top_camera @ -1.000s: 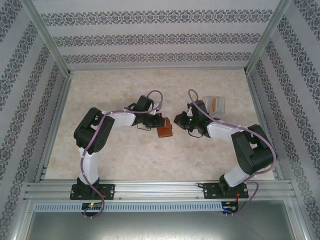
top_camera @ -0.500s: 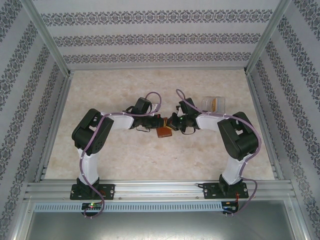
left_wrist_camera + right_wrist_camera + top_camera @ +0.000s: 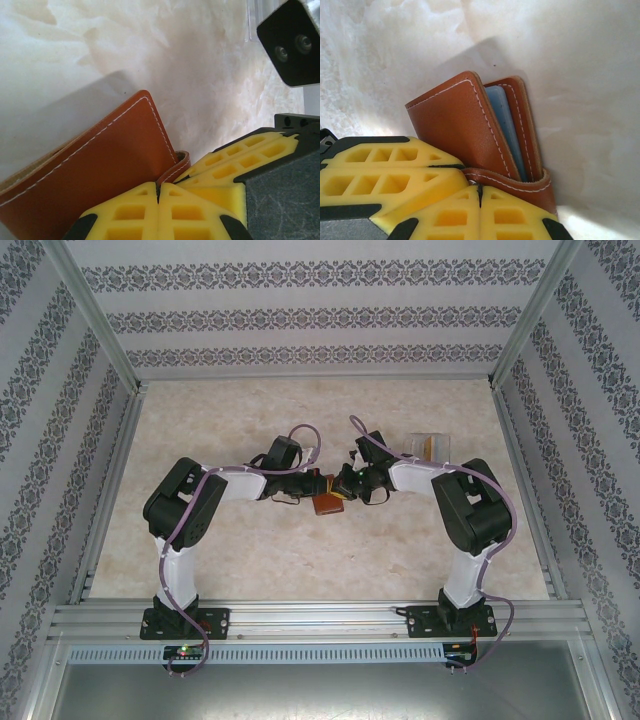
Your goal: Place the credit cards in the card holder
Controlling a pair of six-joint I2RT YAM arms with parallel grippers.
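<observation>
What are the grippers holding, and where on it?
The card holder, pinched at its folded spine end by the left gripper and the right gripper, side by side. A blue-grey card sits inside.

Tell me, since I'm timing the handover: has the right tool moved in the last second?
Yes. The right tool has swung left, away from the clear plastic box, up to the reddish-brown leather card holder.

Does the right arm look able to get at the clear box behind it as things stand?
Probably not yet. The right gripper is shut, seemingly on the card holder beside the left gripper, so that hand is busy. The clear box itself lies just beyond its forearm, within likely reach.
</observation>
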